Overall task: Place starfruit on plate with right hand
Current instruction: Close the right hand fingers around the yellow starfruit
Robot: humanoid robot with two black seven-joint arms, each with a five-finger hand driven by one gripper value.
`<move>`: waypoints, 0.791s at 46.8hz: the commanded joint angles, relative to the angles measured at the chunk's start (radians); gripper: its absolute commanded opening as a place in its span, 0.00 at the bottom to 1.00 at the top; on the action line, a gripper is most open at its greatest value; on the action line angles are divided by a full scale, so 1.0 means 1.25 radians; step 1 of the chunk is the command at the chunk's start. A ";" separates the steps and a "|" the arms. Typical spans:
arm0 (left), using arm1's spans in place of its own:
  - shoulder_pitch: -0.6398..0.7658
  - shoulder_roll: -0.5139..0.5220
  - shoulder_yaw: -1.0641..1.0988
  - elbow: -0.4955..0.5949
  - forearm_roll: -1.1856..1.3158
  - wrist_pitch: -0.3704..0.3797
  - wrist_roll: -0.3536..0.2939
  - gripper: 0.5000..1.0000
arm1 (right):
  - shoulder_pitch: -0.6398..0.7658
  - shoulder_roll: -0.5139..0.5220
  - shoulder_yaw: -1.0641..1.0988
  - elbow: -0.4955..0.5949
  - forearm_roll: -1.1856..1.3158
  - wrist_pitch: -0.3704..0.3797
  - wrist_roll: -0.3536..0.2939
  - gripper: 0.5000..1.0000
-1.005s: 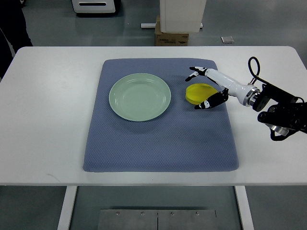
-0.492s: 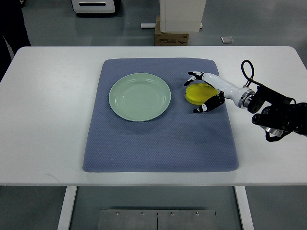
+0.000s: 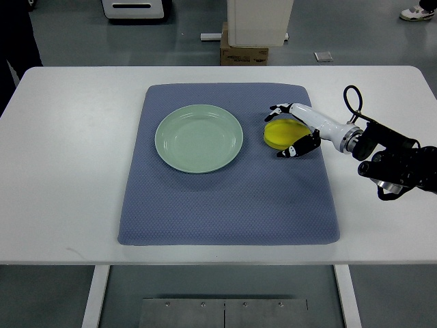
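Closing on the starfruit [image 3: 280, 133], which lies on the blue mat [image 3: 225, 205] just right of the green plate [image 3: 199, 138].
Right hand [image 3: 292, 130] brackets the fruit, fingers spread, no firm grip evident. Recommend a full, even wrap before lifting, to prevent slippage.

place: lab — white bench [image 3: 68, 171] | grey floor [image 3: 355, 27] | cardboard box [image 3: 244, 53] — equipment bases [image 3: 136, 9]

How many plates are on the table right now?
1. The plate sits on the blue mat, left of the starfruit that the right robot hand is closing around. Nothing on the table could hide another.
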 commanded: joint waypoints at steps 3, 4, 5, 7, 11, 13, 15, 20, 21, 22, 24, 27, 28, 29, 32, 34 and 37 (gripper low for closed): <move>0.000 0.000 0.000 0.000 0.000 0.000 0.000 1.00 | -0.001 0.000 0.000 -0.012 0.000 0.000 -0.001 0.87; 0.000 0.000 0.000 0.000 0.000 0.000 0.000 1.00 | -0.002 0.000 0.000 -0.014 0.000 0.000 -0.001 0.87; 0.000 0.000 0.000 0.000 0.000 0.000 0.000 1.00 | -0.003 0.000 0.000 -0.014 0.000 0.000 -0.001 0.87; 0.000 0.000 0.000 0.000 0.000 0.000 0.000 1.00 | -0.004 0.000 -0.001 -0.015 0.000 0.000 -0.001 0.87; 0.000 0.000 0.000 0.000 0.000 0.000 0.000 1.00 | -0.005 0.000 -0.001 -0.016 0.000 0.000 -0.001 0.86; 0.000 0.000 0.000 0.000 0.000 0.000 0.000 1.00 | -0.006 0.000 -0.001 -0.017 0.000 0.000 -0.001 0.86; 0.000 0.000 0.000 0.000 0.000 0.000 0.000 1.00 | -0.006 0.000 -0.001 -0.017 0.000 0.000 -0.001 0.86; 0.000 0.000 0.000 0.000 0.000 0.000 0.000 1.00 | -0.006 0.000 -0.003 -0.017 0.000 0.000 -0.001 0.84; 0.000 0.000 0.000 0.000 0.000 0.000 0.000 1.00 | -0.006 0.000 -0.003 -0.019 0.000 0.000 -0.001 0.84; 0.000 0.000 0.000 0.000 0.000 0.000 0.000 1.00 | -0.006 0.000 -0.005 -0.019 0.000 0.000 -0.001 0.83; 0.000 0.000 0.000 0.000 0.000 0.000 0.000 1.00 | -0.006 0.000 -0.010 -0.019 0.000 0.000 0.001 0.80; 0.000 0.000 0.000 0.000 0.000 0.000 0.000 1.00 | -0.006 0.000 -0.020 -0.021 0.000 0.000 0.002 0.75; 0.000 0.000 0.000 0.000 0.000 0.000 0.000 1.00 | -0.005 0.000 -0.023 -0.022 0.000 0.000 0.002 0.74; 0.000 0.000 0.000 0.000 0.000 0.000 0.000 1.00 | -0.005 0.000 -0.026 -0.023 0.000 0.000 0.002 0.73; 0.000 0.000 0.000 0.000 0.000 0.000 0.000 1.00 | -0.005 0.000 -0.034 -0.027 0.000 0.000 0.003 0.67; 0.000 0.000 0.000 0.000 0.000 0.000 0.000 1.00 | -0.005 0.001 -0.039 -0.030 0.000 0.000 0.003 0.59; 0.000 0.000 0.000 0.000 0.000 0.000 0.000 1.00 | -0.004 0.001 -0.042 -0.031 0.000 0.001 0.007 0.40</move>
